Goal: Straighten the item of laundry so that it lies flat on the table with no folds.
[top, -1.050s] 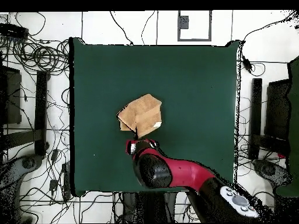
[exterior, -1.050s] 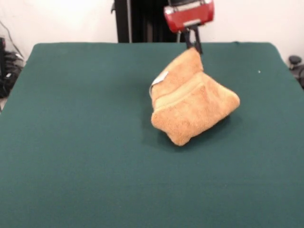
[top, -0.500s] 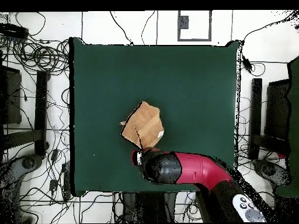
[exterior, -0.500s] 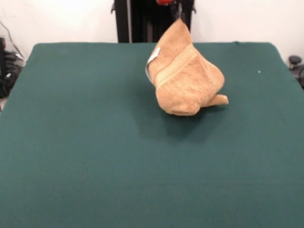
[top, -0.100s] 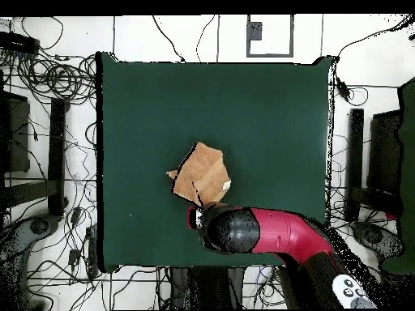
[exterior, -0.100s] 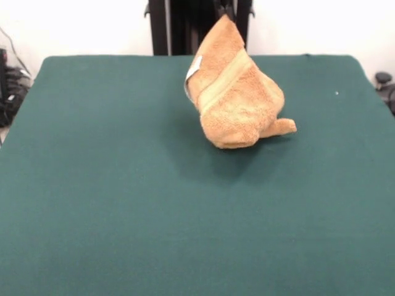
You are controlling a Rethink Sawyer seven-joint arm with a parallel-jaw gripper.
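Observation:
The item of laundry (exterior, -0.100s: 237, 98), an orange-tan terry towel, hangs in a bunched, folded cone. Its peak is at the top of the front view and its lower end rests on the green table (exterior, -0.100s: 92, 185). A woven band runs slantwise across it and a small white label (exterior, -0.100s: 195, 68) shows on its left side. My gripper (exterior, -0.100s: 226, 10) is shut on the towel's top corner, with only its dark tips showing at the picture's edge. From overhead, the towel (top, -0.100s: 201, 173) lies just beyond the red arm (top, -0.100s: 271, 232), whose head covers the gripper.
The black pedestal column (exterior, -0.100s: 179, 28) stands behind the table's far edge. In the overhead view, cables (top, -0.100s: 49, 77) and dark stands (top, -0.100s: 355, 162) line the floor on both sides of the table (top, -0.100s: 267, 121).
The gripper has risen almost out of the front view, lifting the towel's corner up and slightly left. The towel has gone from a low heap to a tall hanging cone, drawn toward the pedestal.

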